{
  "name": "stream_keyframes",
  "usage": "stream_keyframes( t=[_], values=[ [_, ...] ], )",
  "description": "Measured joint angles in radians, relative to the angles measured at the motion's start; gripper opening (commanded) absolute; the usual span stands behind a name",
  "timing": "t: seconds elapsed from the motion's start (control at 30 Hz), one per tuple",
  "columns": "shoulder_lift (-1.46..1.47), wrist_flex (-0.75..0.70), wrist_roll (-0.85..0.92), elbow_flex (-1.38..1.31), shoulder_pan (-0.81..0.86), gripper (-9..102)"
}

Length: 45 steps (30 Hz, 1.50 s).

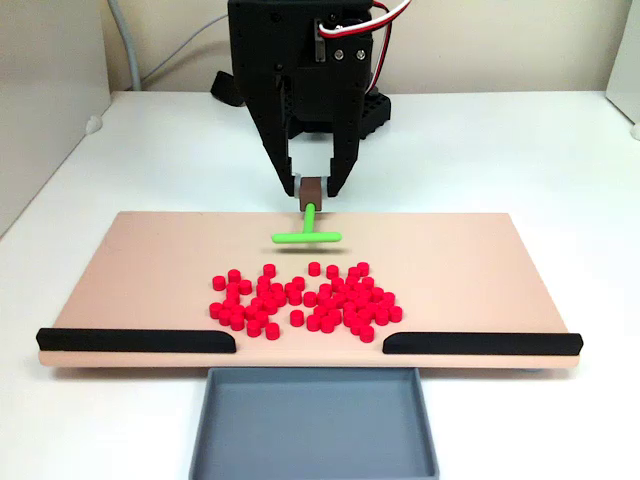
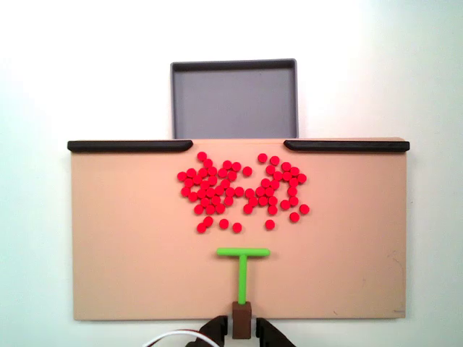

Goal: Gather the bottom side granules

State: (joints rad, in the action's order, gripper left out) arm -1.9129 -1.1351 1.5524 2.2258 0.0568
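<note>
Dozens of tiny red granules (image 1: 305,299) lie in a loose cluster on the tan board (image 1: 150,270), between its middle and the edge with the black rails; the same granules (image 2: 242,189) sit in the board's upper half in the top-down fixed view. A green T-shaped tool (image 1: 307,231) hangs just above the board behind the cluster, its crossbar (image 2: 243,252) facing the granules without touching them. My black gripper (image 1: 311,189) is shut on the tool's brown block handle (image 2: 241,319) at the board's far edge.
Two black rails (image 1: 136,341) (image 1: 482,343) line the board's front edge with a gap between them. A grey tray (image 1: 314,422) sits below that gap. White table surrounds the board; a grey cable (image 1: 125,40) runs at the back left.
</note>
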Motion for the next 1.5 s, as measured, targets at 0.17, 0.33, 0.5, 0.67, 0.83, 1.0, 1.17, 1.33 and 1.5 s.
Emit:
stream_keyframes(
  t=[0.17,0.33,0.5,0.67,0.83,1.0,1.17,1.33,1.5],
  values=[
    [0.015,0.009,-0.008,0.0,-0.011,0],
    [0.023,0.009,-0.008,0.0,-0.015,0],
    [0.037,0.023,-0.008,0.0,-0.026,0],
    [0.051,0.043,-0.008,0.0,-0.026,0],
    [0.058,0.049,-0.009,-0.002,-0.026,0],
    [0.066,0.049,-0.008,-0.003,-0.026,0],
    [0.074,0.049,-0.008,-0.005,-0.021,0],
    [0.087,0.049,0.011,-0.012,-0.012,0],
    [0.101,0.075,0.011,-0.017,-0.012,0]
  ],
)
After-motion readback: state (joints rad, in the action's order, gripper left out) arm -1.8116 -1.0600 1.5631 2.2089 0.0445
